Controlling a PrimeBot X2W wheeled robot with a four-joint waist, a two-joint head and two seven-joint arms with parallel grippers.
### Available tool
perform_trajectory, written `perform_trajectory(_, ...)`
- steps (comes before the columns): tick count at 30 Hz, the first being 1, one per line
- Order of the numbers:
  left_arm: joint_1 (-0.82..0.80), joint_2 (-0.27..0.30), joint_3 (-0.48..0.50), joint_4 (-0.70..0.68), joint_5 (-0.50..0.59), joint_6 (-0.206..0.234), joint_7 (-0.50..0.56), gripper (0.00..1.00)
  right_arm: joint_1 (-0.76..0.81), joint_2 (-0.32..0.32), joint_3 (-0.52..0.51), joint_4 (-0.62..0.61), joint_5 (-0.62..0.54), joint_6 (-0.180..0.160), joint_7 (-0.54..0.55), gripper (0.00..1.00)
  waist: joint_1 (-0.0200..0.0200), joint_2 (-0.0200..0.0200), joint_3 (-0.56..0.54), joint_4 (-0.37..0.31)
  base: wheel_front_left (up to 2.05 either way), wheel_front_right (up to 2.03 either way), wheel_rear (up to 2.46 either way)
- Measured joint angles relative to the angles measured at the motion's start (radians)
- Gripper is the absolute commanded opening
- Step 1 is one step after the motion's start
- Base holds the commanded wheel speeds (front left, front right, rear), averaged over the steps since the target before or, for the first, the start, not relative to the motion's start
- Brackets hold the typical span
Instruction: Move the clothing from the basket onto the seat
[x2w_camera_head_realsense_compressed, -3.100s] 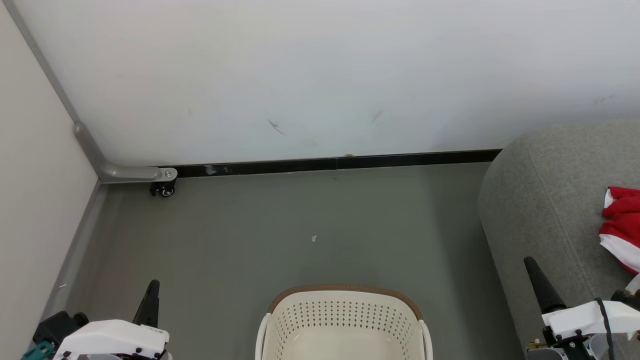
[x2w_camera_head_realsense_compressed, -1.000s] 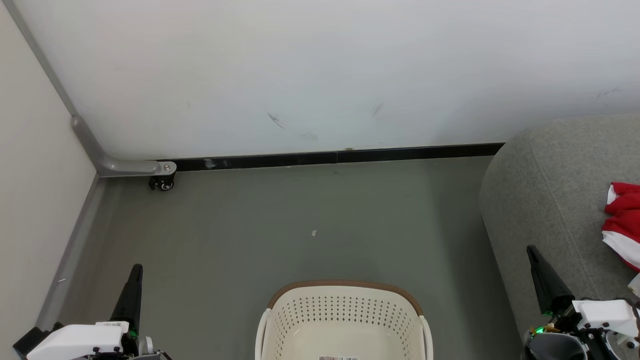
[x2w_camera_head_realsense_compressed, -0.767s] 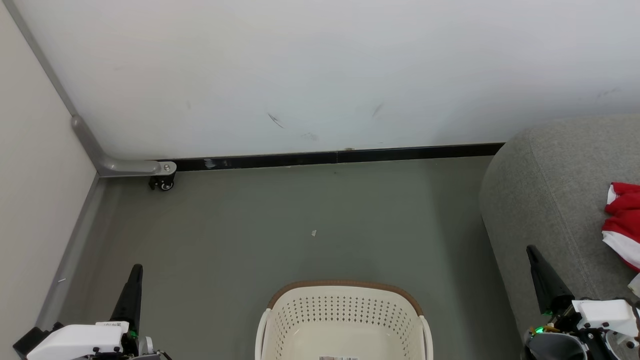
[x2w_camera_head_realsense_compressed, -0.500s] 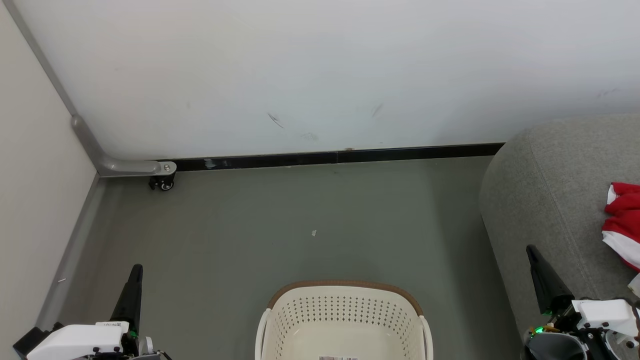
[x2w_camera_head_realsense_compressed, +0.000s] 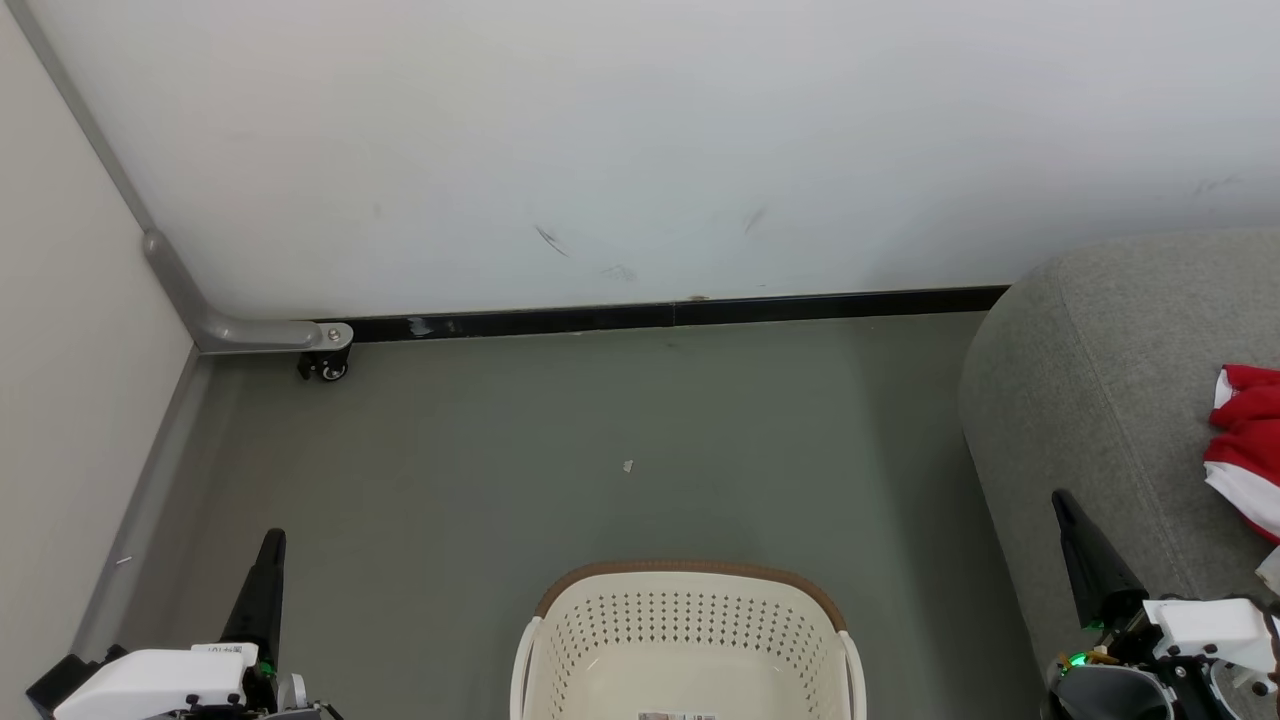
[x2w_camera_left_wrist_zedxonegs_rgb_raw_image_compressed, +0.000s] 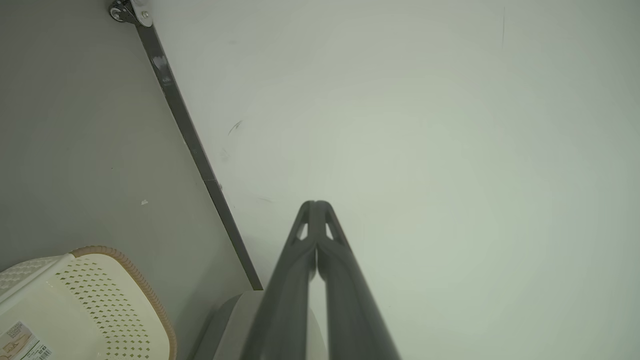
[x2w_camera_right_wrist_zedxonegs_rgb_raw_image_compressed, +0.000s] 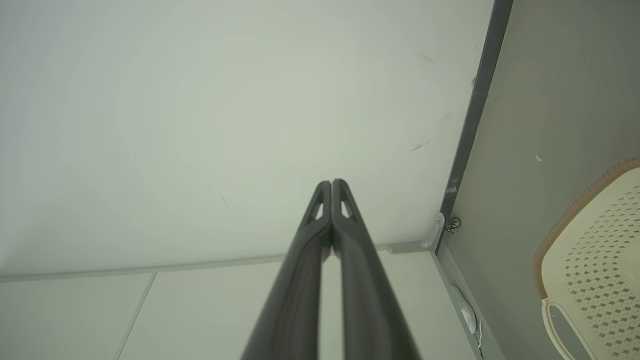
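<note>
Apparently done, the left gripper (x2w_camera_head_realsense_compressed: 273, 540) and right gripper (x2w_camera_head_realsense_compressed: 1062, 500) rest, fingers pressed together, either side of the bare oval cream plastic basket (x2w_camera_head_realsense_compressed: 690, 568), red white-trimmed clothing (x2w_camera_head_realsense_compressed: 1243, 450) lying on the rounded grey fabric seat (x2w_camera_head_realsense_compressed: 1090, 400).

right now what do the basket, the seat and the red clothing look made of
Basket: likely moulded plastic, smooth cream, with punched holes and a brown woven-look rim. Seat: grey textured upholstery fabric, stitched seams showing. Clothing: soft red cloth with white trim, judging by its crumpled folds.
</note>
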Motion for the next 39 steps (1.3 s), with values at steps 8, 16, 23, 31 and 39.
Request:
perform_trajectory(8,0.0,0.0,0.0,0.0,0.0,0.0,0.0,0.0,0.0,0.0,0.001,0.0,0.0,0.0,0.0,0.0,0.0,0.0,0.0,0.0,0.0,0.0,0.0)
perform_trajectory(16,0.0,0.0,0.0,0.001,0.0,0.0,0.0,0.0,0.0,0.0,0.001,-0.001,0.0,0.0,0.0,0.0,-0.0001,0.0,0.0,0.0,0.0,0.0,0.0)
perform_trajectory(23,0.0,0.0,0.0,0.001,0.0,0.0,0.0,0.0,0.0,0.0,0.001,-0.001,0.0,0.0,0.0,0.0,-0.0001,0.0,0.0,0.0,0.0,0.0,0.0)
perform_trajectory(31,0.0,0.0,0.0,0.001,0.0,0.0,0.0,0.0,0.0,0.0,0.001,-0.001,0.0,0.0,0.0,0.0,-0.0001,0.0,0.0,0.0,0.0,0.0,0.0)
perform_trajectory(39,0.0,0.0,0.0,0.001,0.0,0.0,0.0,0.0,0.0,0.0,0.002,-0.001,0.0,0.0,-0.003,0.0,-0.0001,0.0,0.0,0.0,0.0,0.0,0.0)
